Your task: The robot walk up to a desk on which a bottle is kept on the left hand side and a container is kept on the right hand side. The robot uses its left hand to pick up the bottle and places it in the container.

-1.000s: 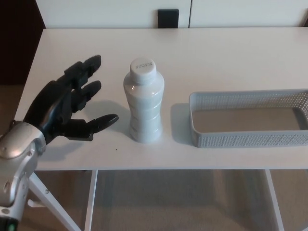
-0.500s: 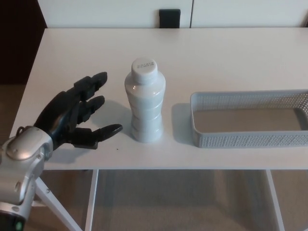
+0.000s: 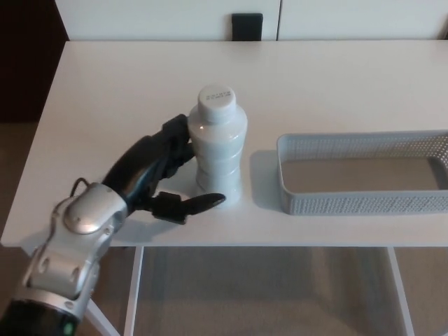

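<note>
A white ribbed bottle [image 3: 220, 143] with a white cap stands upright on the white desk [image 3: 322, 77], left of centre. My left hand [image 3: 157, 171] has come in from the lower left and is against the bottle's left side. Its fingers [image 3: 175, 136] touch the bottle's flank and its thumb [image 3: 196, 204] stretches across the front of the bottle's lower part. The hand is spread around the bottle, not closed on it. To the right sits a grey mesh container [image 3: 364, 203], shallow, with nothing in it. My right hand does not show.
A black object [image 3: 246, 26] stands at the desk's far edge against a white wall. The desk's near edge runs just below the hand, with its white legs [image 3: 131, 287] and a beige floor underneath.
My left hand has moved right and forward, from about a hand's width away to touching the bottle's left side. The bottle has shifted slightly to the right.
</note>
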Controlling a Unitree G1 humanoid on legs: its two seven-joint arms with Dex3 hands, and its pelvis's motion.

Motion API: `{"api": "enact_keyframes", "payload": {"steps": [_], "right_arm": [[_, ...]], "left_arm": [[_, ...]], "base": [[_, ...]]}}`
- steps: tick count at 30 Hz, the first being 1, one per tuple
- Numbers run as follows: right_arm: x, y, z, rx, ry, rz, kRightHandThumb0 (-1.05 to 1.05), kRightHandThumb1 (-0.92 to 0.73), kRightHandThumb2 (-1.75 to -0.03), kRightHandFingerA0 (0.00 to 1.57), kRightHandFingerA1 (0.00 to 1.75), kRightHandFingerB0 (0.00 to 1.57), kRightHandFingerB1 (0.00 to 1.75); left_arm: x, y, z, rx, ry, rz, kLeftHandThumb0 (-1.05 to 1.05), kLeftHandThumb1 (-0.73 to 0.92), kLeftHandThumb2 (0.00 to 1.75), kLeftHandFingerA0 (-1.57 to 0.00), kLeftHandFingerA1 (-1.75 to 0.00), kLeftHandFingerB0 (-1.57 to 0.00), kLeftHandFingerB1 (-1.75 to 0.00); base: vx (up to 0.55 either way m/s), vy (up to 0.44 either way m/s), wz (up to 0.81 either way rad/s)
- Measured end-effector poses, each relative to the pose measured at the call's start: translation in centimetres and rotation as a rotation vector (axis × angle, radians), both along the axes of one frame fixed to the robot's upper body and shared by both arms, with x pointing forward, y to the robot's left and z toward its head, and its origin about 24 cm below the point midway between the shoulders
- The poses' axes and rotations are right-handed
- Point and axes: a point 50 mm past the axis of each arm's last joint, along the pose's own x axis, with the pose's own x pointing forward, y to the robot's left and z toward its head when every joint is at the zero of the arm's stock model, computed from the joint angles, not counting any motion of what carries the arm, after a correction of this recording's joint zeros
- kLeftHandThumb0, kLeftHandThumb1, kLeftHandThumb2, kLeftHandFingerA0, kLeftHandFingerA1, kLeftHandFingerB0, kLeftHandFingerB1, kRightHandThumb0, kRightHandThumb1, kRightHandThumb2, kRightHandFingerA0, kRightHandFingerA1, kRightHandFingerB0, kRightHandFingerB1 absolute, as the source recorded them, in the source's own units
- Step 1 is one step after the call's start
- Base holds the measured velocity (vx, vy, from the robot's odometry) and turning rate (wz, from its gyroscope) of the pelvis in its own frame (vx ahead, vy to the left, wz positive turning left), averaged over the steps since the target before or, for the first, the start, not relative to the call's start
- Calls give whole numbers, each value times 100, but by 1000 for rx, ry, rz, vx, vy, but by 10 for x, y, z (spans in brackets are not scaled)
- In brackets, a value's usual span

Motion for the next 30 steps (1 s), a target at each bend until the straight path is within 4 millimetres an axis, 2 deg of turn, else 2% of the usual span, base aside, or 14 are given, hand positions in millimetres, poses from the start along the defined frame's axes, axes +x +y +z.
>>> {"api": "enact_keyframes", "payload": {"steps": [4,5,6,8,9,12,13,18,22,24,25,27,28,30], "right_arm": [[2,1,2,9,-9,2,-16,-35,-84,33,60,33,59],[3,1,2,14,-13,3,-18,-53,-55,42,51,44,47],[3,1,2,17,-17,5,-15,-34,-84,34,60,34,59],[4,2,3,23,-22,4,-14,-34,-84,33,60,32,58],[6,3,3,28,-27,4,-17,-51,-55,42,51,45,49],[7,4,4,35,-33,4,-17,-51,-55,43,52,46,49],[8,5,4,37,-34,5,-17,-56,-56,36,52,44,51],[10,7,5,46,-44,7,-18,-57,-56,34,53,44,51],[13,8,8,49,-54,14,-21,-56,-64,33,52,46,54],[14,9,8,50,-57,20,-11,-41,-91,27,59,35,61],[16,11,9,52,-59,28,-23,-53,-64,37,55,44,54],[18,12,10,53,-63,37,-25,-51,-66,40,57,45,55],[20,12,11,53,-64,43,-16,-37,-87,32,61,39,62],[23,13,12,51,-68,54,-17,-38,-88,31,60,36,61]], "left_arm": [[0,-17,-1,-65,7,7,-55,38,74,-2,-29,-2,-17],[2,-20,-2,-87,17,24,-55,38,74,-3,-31,-2,-17],[3,-21,-3,-97,22,32,-53,40,71,-7,-37,-2,-16],[7,-24,-3,-114,32,56,-55,41,69,-15,-41,-4,-19],[12,-26,-2,-118,41,78,-51,42,65,-54,-52,-9,-31],[19,-29,-1,-104,48,112,-23,37,83,-75,-75,-6,-44],[21,-30,-1,-95,51,124,-19,59,58,-101,-67,-27,-32],[35,-36,1,-55,54,177,-11,68,60,-83,-91,-48,-38],[48,-42,4,-19,58,217,-7,77,63,-80,-49,-71,-45],[51,-44,6,-8,56,224,-7,77,62,-94,-74,-87,-56],[54,-45,7,8,53,233,-5,75,73,-95,-118,-93,-81],[58,-45,8,25,48,243,-2,70,84,-102,-129,-92,-94],[60,-46,8,42,43,249,-4,69,88,-97,-134,-85,-106],[62,-46,10,60,26,257,-9,75,79,-92,-128,-80,-94]], "base": [[0,0,0],[0,0,0],[0,0,0],[0,0,0],[0,0,0],[0,0,0],[0,0,0],[0,0,0],[0,0,0],[0,0,0],[0,0,0],[0,0,0],[0,0,0],[0,0,0]]}}
